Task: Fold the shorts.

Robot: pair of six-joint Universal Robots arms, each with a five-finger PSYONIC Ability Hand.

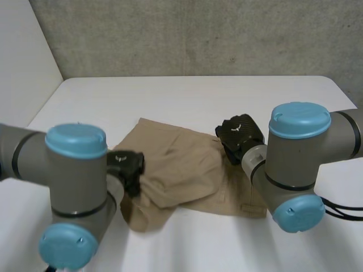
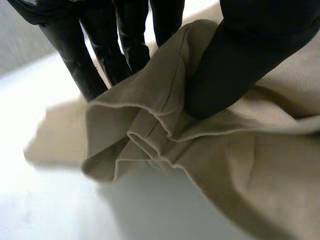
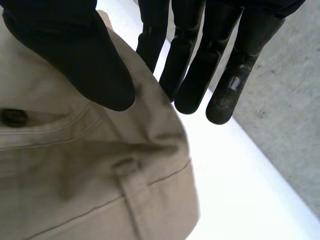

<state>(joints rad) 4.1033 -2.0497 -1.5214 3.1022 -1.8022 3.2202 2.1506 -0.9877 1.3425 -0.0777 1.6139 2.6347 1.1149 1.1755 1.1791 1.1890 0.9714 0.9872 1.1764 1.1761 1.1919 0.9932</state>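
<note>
The shorts (image 1: pixel 181 170) lie mid-surface (image 1: pixel 198 96), their long axis running across between the arms, the left robot hand (image 1: pixel 127 170) pinching their bunched left edge and the right robot hand (image 1: pixel 241 136) pinching the waistband at their right end.

White table (image 1: pixel 187 90), tan shorts (image 1: pixel 181 164) lying rumpled near its middle

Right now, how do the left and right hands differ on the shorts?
The left hand holds a bunched edge of the shorts; the right hand holds smoother cloth by a button. The left is at their left side, the right at the far right corner. Both pinch cloth.
</note>
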